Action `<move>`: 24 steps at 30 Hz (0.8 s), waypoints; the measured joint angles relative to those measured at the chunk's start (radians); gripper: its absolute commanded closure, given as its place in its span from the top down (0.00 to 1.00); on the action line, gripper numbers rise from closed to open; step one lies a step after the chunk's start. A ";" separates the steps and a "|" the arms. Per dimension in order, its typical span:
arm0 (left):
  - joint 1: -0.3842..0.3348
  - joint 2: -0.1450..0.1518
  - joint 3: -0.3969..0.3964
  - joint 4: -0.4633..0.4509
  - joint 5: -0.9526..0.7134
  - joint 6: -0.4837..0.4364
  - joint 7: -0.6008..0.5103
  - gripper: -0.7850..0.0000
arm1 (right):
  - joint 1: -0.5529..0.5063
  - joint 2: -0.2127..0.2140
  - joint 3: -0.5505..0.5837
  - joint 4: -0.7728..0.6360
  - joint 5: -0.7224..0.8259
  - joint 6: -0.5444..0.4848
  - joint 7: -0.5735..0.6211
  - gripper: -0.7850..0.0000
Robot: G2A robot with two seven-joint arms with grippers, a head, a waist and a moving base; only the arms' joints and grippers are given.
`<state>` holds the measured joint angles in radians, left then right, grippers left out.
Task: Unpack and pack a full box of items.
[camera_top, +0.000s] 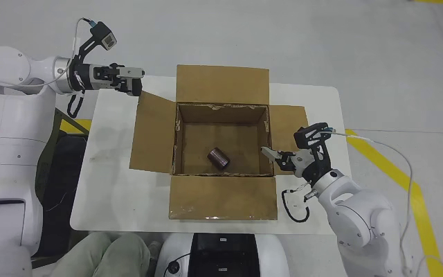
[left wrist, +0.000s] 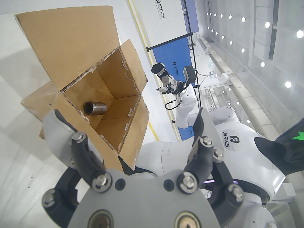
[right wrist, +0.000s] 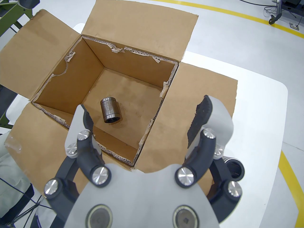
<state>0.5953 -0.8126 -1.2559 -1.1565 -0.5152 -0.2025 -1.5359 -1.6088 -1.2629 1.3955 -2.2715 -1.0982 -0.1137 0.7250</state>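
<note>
Right end effector [camera_top: 274, 156] over box [camera_top: 221, 84] flap, left end effector [camera_top: 136, 77] off far corner, both splayed, empty

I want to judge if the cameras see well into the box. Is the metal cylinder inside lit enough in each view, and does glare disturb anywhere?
Top view: the box floor is evenly lit and the metal cylinder stands out dark. Right wrist view: soft light, a faint shadow beside it, no glare. Left wrist view: the ceiling lamps glare, yet it is plain to see.

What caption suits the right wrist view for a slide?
Right gripper, jaws open, over the rim of an open brown cardboard box holding one dark metal cylinder.
</note>
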 measured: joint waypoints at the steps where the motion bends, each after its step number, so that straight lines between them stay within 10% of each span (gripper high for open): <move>1: 0.000 0.000 0.000 0.000 0.000 0.000 0.000 1.00 | 0.000 0.000 0.000 0.000 0.000 0.000 0.000 1.00; 24: 0.000 0.000 0.000 0.000 0.000 0.000 0.000 1.00 | 0.357 -0.024 -0.287 0.285 0.083 -0.106 0.117 1.00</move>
<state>0.5953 -0.8126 -1.2559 -1.1565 -0.5152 -0.2025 -1.5359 -1.2514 -1.2869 1.1089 -1.9863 -1.0149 -0.2199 0.8424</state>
